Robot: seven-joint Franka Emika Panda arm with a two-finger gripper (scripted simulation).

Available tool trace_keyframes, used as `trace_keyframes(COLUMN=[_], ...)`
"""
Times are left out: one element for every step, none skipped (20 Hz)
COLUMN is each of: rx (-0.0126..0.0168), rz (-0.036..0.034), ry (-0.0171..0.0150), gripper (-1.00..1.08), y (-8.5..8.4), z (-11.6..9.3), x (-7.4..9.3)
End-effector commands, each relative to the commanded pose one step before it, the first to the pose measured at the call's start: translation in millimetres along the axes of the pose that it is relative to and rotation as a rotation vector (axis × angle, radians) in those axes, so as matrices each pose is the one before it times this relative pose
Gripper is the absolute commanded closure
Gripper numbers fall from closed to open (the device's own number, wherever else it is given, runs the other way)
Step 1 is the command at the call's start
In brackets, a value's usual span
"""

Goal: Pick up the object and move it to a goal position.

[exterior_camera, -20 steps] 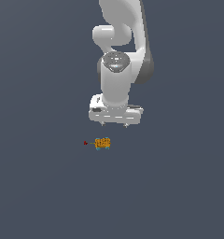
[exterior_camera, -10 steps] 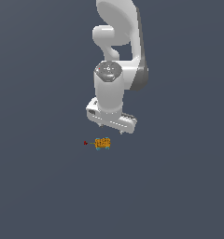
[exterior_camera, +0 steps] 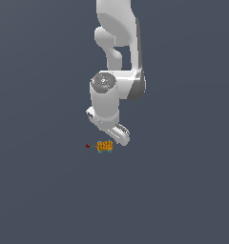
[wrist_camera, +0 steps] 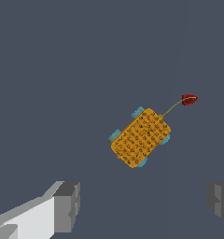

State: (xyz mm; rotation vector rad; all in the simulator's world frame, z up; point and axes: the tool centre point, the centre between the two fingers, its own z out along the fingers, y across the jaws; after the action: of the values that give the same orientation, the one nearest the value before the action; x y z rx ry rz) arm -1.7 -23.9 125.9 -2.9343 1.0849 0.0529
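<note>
One gripper [wrist_camera: 142, 205] hangs spread wide, holding nothing; centre both fingers [wrist_camera: 67, 205] over the orange block [wrist_camera: 141, 137] before descending.

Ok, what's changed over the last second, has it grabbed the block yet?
Not yet. The gripper has come down toward the orange block and turned about its axis. Its fingers are open with nothing between them. The block lies where it was, untouched.
</note>
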Motion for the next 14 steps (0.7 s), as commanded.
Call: trace_keyframes(rx=[0.00207, 0.00069, 0.00065, 0.00063, 0.00060, 0.00059, 0.00057, 0.00057, 0.00057, 0.00057, 0.00058, 0.00060, 0.00062, 0.00061], rz=[0.08417, 0.03290, 0.03289, 0.03290, 0.03290, 0.03289, 0.03289, 0.03288, 0.03287, 0.03287, 0.03286, 0.03285, 0.03256, 0.03110], ry=[0.00149, 0.00067, 0.00075, 0.00083, 0.00091, 0.00099, 0.00108, 0.00116, 0.00125, 0.00134, 0.00143, 0.00152, 0.00159, 0.00160], gripper=[-0.92, -0.92, -0.92, -0.92, -0.92, -0.92, -0.92, -0.92, -0.92, -0.92, -0.92, -0.92, -0.92, -0.92], y=[3.60, 1.35, 1.32, 1.29, 1.26, 1.23, 1.19, 1.15, 1.11, 1.07, 1.03, 0.99, 0.93, 0.84], z=[6.67, 2.62, 2.61, 2.60, 2.59, 2.57, 2.56, 2.55, 2.54, 2.52, 2.51, 2.49, 2.46, 2.34], x=[4.20, 1.77, 1.81, 1.86, 1.91, 1.95, 2.00, 2.04, 2.08, 2.13, 2.17, 2.21, 2.23, 2.17])
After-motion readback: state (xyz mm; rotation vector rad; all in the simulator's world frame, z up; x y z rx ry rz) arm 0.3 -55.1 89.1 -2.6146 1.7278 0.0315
